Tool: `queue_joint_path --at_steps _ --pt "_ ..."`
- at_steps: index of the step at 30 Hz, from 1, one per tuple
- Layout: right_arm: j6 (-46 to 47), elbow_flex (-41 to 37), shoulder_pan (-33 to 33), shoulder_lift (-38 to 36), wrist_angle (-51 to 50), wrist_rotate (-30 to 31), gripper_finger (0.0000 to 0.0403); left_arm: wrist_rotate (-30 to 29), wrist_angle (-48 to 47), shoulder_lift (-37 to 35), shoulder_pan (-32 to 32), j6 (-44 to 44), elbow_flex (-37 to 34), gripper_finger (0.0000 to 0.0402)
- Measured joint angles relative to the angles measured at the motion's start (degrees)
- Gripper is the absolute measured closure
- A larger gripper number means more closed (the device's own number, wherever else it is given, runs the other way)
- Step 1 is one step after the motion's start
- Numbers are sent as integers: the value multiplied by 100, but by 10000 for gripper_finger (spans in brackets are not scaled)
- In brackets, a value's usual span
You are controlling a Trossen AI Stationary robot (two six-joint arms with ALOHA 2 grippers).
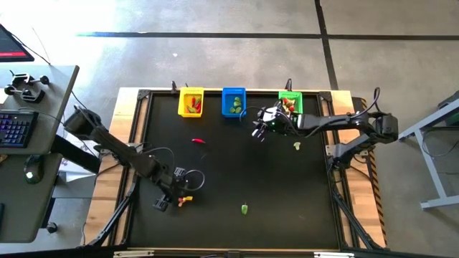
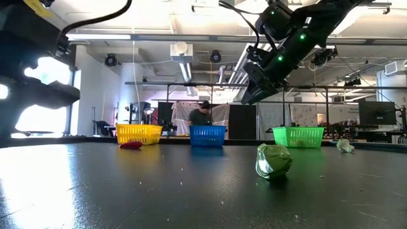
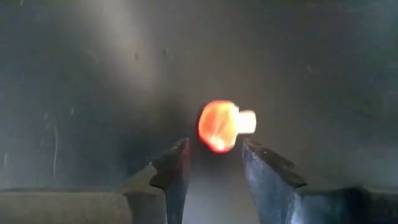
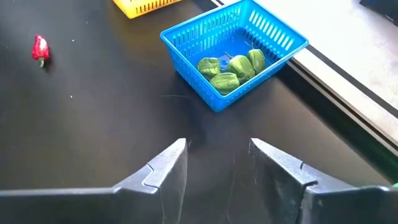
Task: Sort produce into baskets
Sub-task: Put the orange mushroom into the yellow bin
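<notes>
Left tool (image 3: 214, 168), low at the near left of the desk (image 1: 287, 186), is released, its fingers apart with a mushroom (image 3: 224, 126) lying on the desk just beyond the tips, not gripped. Right tool (image 4: 217, 165), raised at the far side between the blue basket (image 4: 233, 43) and green basket (image 1: 290, 102), is released and holds nothing.

Three baskets stand in a row along the far edge: yellow basket (image 1: 191, 102) left, blue middle, green right. The blue one holds green pieces (image 4: 231, 67). A chilli (image 1: 198, 141) lies loose near the yellow basket. One green piece (image 1: 244, 209) lies near centre; another pale piece (image 1: 297, 146) lies right, by the right arm.
</notes>
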Motion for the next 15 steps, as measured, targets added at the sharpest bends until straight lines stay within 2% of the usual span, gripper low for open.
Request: queue_joint_path --at_steps 5,9,15 --pt "-93 0 -6 2 -10 0 238 -72 284 255 -79 0 0 262" --pt "-104 0 -6 2 -19 1 238 -79 323 409 -79 -4 0 275" --pt "-101 0 11 2 -57 -78 238 -92 301 405 -33 108 -1 335"
